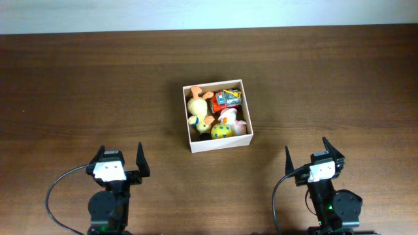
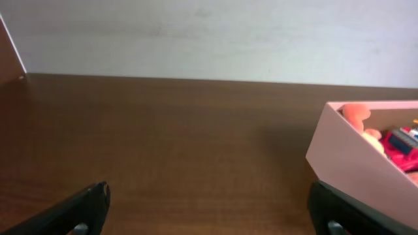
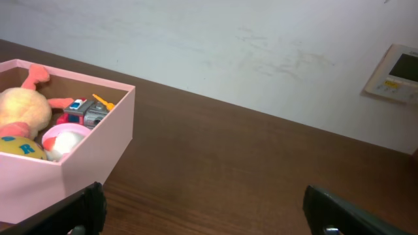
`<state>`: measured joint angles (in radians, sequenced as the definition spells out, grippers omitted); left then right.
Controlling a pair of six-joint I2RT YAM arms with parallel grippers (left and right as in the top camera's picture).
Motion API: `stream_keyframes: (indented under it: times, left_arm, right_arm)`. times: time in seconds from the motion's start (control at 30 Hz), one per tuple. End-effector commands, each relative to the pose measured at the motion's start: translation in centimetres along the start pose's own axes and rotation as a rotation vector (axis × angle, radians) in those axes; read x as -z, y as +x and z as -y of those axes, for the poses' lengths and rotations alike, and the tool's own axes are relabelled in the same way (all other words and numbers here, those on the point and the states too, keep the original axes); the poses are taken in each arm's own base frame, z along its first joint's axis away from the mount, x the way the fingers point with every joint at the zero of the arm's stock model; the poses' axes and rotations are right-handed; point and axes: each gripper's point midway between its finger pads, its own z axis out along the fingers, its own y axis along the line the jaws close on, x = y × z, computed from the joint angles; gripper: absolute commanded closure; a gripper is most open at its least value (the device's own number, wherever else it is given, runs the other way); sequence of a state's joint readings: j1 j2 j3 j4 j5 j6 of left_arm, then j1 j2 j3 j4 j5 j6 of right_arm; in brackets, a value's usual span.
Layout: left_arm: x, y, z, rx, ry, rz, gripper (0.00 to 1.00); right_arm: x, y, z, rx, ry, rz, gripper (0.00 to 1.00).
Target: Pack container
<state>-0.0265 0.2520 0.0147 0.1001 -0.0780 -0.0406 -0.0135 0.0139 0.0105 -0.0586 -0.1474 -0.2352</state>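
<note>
The container (image 1: pixel 221 145) sits just right of centre in the overhead view, flat on the table (image 1: pixel 78 85) and well apart from both arms. Inside lie a yellow plush duck (image 1: pixel 197 108), a red and orange toy truck (image 1: pixel 228 99), a pink and white toy (image 1: pixel 228 117) and a spotted yellow ball (image 1: pixel 221 130), packed close together, so the packing looks near done

The left jaws, at the lower left of the overhead frame, stand wide open with nothing between them; the right jaws, at the lower right, are likewise spread wide and empty. The left wrist view has the container (image 2: pixel 356 166) at its right edge, the right wrist view (image 3: pixel 85 153) at its left

The box looks light, and its thin walls would probably flex or dent under a hard pinch. The safest hold seems to be over one wall near a corner, where the card is stiffest – or a low push against a side. It would likely slide easily on this surface

The table is dark brown wood, smooth with a slight sheen. Behind it stands a plain white wall (image 3: pixel 196 39), with a small panel (image 3: pixel 398 72) at the upper right of the right wrist view
</note>
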Motion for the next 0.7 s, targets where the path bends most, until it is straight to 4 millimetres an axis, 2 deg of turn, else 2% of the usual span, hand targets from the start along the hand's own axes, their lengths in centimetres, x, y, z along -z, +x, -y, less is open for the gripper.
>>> stream_keyframes:
  times: [0.0,0.27,0.47,0.67]
  left_arm:
    - [0.1,1.0,0.1,-0.021,0.007,-0.033,0.01]
    - [0.1,2.2,0.0,-0.024,0.005,-0.081,0.01]
    - [0.4,4.4,-0.1,-0.031,0.003,-0.175,0.01]
    - [0.4,4.5,-0.1,-0.031,0.003,-0.176,0.01]
  right_arm:
    - [0.0,0.2,0.2,-0.012,0.011,-0.003,0.01]
    - [0.0,0.2,0.2,-0.012,0.011,-0.003,0.01]
    - [0.0,0.2,0.2,-0.012,0.011,-0.003,0.02]
    - [0.0,0.2,0.2,-0.012,0.011,-0.003,0.01]
